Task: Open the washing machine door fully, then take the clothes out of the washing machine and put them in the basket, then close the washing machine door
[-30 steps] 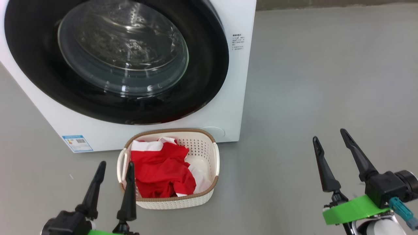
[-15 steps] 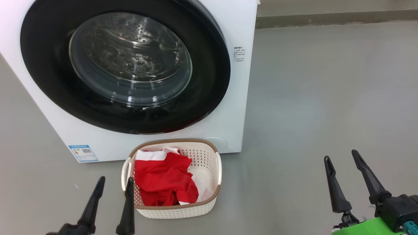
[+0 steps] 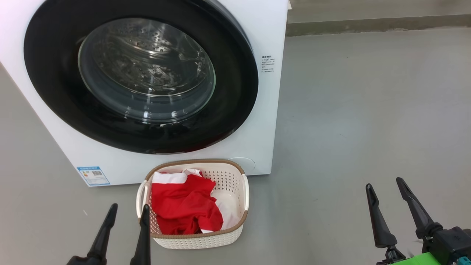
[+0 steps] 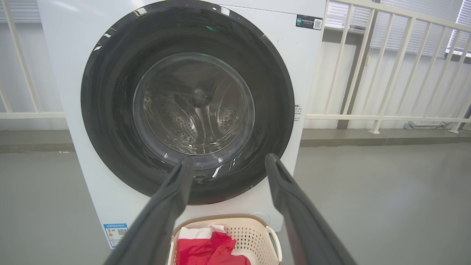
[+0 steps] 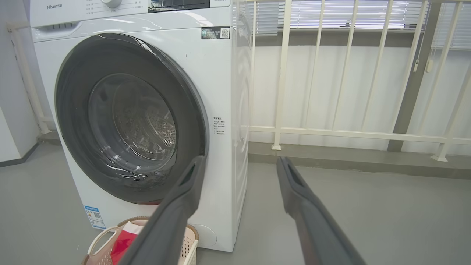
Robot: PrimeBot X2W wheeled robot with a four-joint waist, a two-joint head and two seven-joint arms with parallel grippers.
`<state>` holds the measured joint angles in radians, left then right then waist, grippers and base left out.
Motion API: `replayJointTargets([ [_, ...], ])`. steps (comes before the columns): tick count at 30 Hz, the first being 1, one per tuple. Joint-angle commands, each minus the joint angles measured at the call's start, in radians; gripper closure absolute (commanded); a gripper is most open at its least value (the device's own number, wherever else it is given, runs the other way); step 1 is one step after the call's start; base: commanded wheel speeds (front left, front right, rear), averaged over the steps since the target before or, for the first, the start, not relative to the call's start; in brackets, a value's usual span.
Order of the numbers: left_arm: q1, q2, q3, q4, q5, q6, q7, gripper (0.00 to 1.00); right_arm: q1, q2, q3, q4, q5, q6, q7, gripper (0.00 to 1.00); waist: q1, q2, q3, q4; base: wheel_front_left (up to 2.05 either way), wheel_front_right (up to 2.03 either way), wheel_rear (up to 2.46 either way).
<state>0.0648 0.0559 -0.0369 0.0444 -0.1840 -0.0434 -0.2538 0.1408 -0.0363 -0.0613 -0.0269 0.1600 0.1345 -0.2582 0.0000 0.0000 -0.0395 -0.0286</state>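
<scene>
Both spread wide and empty, my left pincer (image 3: 130,208) and right pincer (image 3: 384,184) have drawn back low as my head tilts up. One door (image 3: 235,92) lies shut on one washer (image 3: 270,33); one basket (image 3: 235,225) before it holds one red heap of clothes (image 3: 184,206). I judge the job done.

1 washing machine (image 3: 265,110); 1 washing machine door (image 3: 48,92); 1 basket (image 3: 198,243); 1 heap of red clothes (image 3: 180,206), garment number unclear; 1 blue label (image 3: 93,176); 2 hands, left hand (image 3: 130,207) and right hand (image 3: 384,183), two fingers each.
</scene>
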Motion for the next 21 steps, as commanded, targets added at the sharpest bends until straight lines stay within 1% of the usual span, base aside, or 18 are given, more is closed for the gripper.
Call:
replayJointTargets([
  [1, -0.01, 0.012, 0.035, -0.027, 0.011, 0.005, -0.008, 0.0, -0.02, -0.014, 0.019, -0.029, 0.01, -0.004, -0.004, 0.0, 0.0, 0.0, 0.0, 0.0, 0.0, 0.0, 0.0],
  [10, -0.011, 0.017, 0.027, -0.027, 0.022, -0.004, -0.008, 0.0, -0.014, -0.014, 0.013, -0.026, 0.018, -0.004, -0.004, 0.0, 0.0, 0.0, -0.001, 0.004, 0.0, 0.0, 0.0],
  [11, 0.001, 0.003, -0.004, -0.001, 0.014, -0.001, 0.0, 1.0, 0.0, 0.0, -0.006, -0.001, 0.009, 0.0, 0.0, 1.0, 0.0, 0.0, -0.002, 0.004, 0.0, 0.0, 0.0],
  [15, 0.003, -0.011, -0.008, 0.049, 0.014, -0.001, 0.008, 1.0, 0.007, 0.011, 0.005, 0.051, 0.01, 0.0, 0.0, 1.0, 0.0, 0.0, -0.002, 0.004, 0.0, 0.0, 0.0],
  [17, -0.002, -0.011, -0.003, 0.054, -0.008, -0.002, 0.015, 1.0, 0.004, 0.01, 0.006, 0.053, 0.034, 0.0, 0.004, 1.0, 0.0001, 0.0, -0.001, 0.004, 0.0, 0.0, 0.0],
  [21, -0.007, -0.01, 0.002, 0.058, -0.054, -0.005, 0.028, 1.0, -0.003, 0.006, 0.007, 0.058, 0.083, 0.0, 0.014, 1.0, 0.0021, 0.0, -0.001, 0.005, 0.0, 0.0, 0.0],
])
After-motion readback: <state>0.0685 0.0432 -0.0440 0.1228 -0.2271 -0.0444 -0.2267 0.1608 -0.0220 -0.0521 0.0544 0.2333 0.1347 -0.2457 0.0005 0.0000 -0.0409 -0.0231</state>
